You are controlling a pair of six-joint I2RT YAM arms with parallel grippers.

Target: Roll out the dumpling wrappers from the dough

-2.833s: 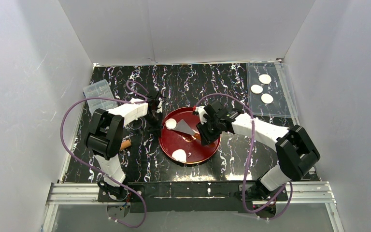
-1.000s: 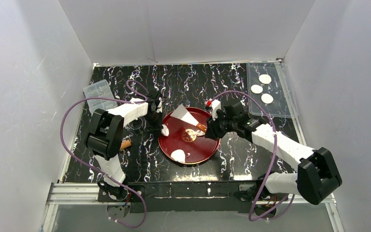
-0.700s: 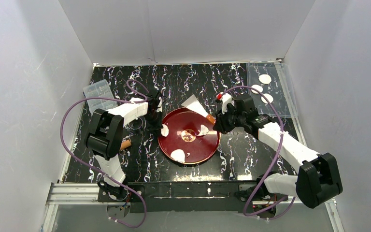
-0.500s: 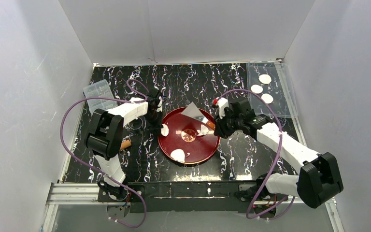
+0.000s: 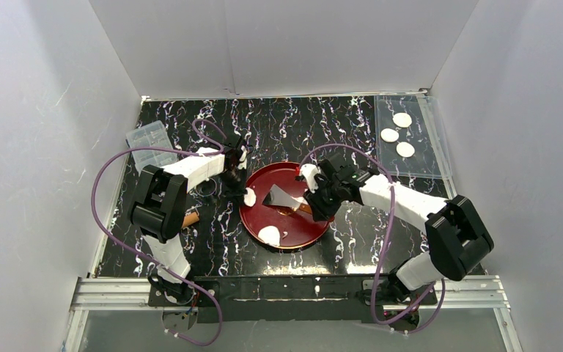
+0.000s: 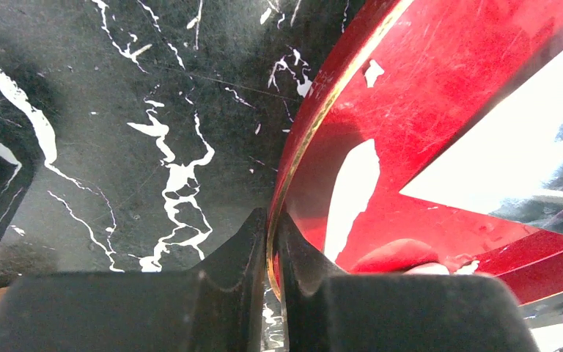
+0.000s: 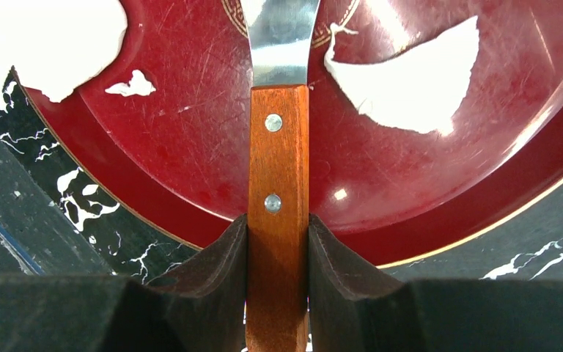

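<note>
Three finished discs: thin, flat, round white dumpling wrappers (image 5: 389,135), lying apart from one another on clear plastic sheet (image 5: 421,165) at 1 o'clock of the table, well apart from both arms.
Dough: soft matte white dough (image 5: 270,235), in ragged scraps on round red lacquer plate (image 5: 304,227). One scrap at 6 o'clock of plate, one at 9 o'clock against the rim, one near centre just beside the blade, plus a small crumb.
Left gripper (image 6: 270,220): clenched on plate rim at 9 o'clock, one finger outside, one inside. Judged to be steadying the plate.
Right gripper (image 7: 278,224): grasping steel scraper with brown wooden handle (image 7: 278,132), both pads pressed to the handle sides. Blade lying over plate centre, pointing toward 9 o'clock.
Handling, dough: judged light, soft and tacky, pressed thin and clinging to the lacquer. Likely to tear or stretch if pinched.
Where to take hold: not by fingers. Better lifted from a thin outer edge with blade kept flat to the plate, then gathered into one lump for rolling.
Handling, wrappers: judged fragile and easily creased. Support from beneath advised.
Risk: smearing of scraps, or plate slipping should the rim grip loosen.
</note>
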